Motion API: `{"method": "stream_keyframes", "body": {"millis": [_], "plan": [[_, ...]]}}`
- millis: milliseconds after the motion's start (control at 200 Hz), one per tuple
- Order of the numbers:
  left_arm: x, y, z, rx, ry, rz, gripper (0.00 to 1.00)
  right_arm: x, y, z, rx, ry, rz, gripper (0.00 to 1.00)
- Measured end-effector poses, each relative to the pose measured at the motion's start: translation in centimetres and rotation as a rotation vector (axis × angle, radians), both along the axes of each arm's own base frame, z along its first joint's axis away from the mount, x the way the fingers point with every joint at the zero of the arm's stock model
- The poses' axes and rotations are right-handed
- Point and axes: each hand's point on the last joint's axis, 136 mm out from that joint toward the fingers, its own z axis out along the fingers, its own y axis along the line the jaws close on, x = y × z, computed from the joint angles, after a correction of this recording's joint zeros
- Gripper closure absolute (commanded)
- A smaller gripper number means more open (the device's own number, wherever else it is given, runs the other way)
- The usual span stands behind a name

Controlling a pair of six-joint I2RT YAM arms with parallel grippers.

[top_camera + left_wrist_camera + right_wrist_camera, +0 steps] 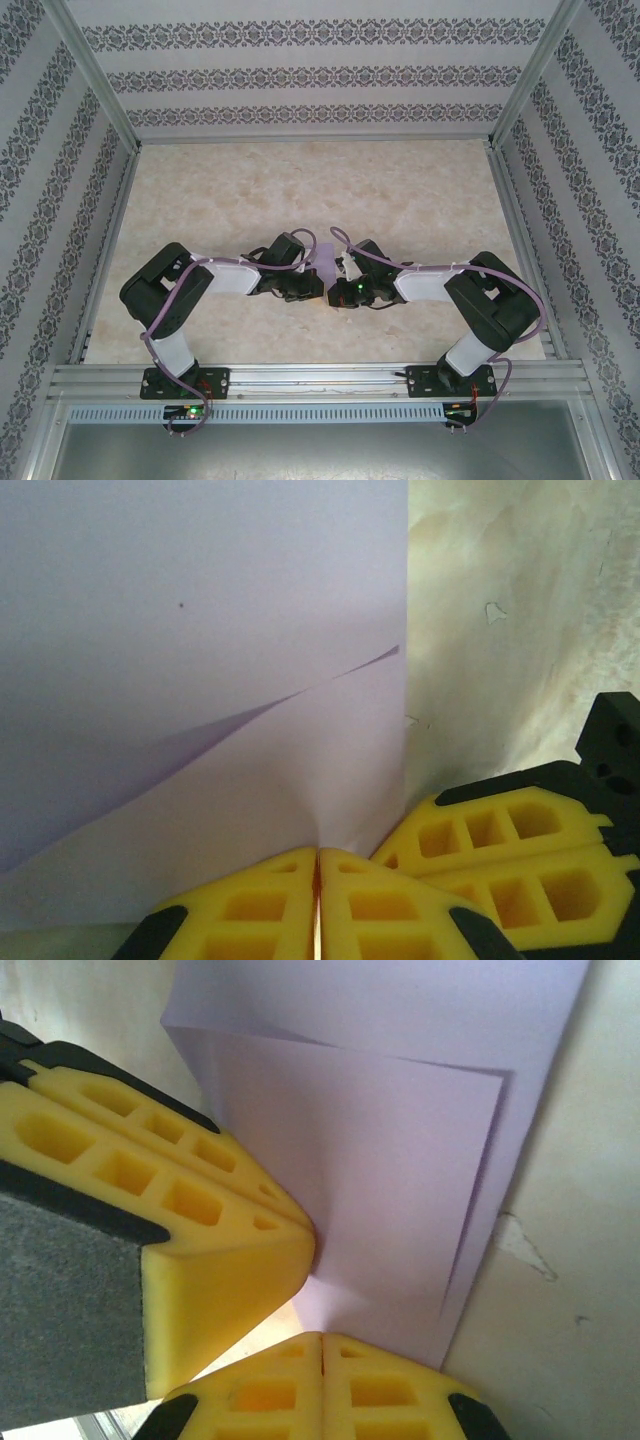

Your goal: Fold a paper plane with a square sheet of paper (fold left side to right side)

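Marbled counter (250, 190) looks slick: the paper (200, 630), pinched by the left claw (318, 858) beside the closed right claw (322, 1340), may slide and misfold.

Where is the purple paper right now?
The purple paper sits mid-table in the top view, between the left gripper and right gripper.

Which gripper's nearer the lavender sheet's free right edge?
Right. The right gripper sits at that edge of the square sheet of paper, by its near corner. The left gripper is further in along the near edge.
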Motion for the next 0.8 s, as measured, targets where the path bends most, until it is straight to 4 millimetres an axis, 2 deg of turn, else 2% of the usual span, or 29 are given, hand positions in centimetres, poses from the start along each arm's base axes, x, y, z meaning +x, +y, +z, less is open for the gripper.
{"method": "stream_keyframes", "body": {"millis": [380, 799], "plan": [[0.7, 0.7, -0.1, 0.016, -0.008, 0.011, 0.91, 0.2, -0.3, 0.1, -0.033, -0.015, 0.018, 1.0], [4.4, 6.2, -0.2, 0.005, -0.015, 0.115, 0.91, 0.2, -0.3, 0.1, -0.037, -0.017, 0.022, 1.0]]}}
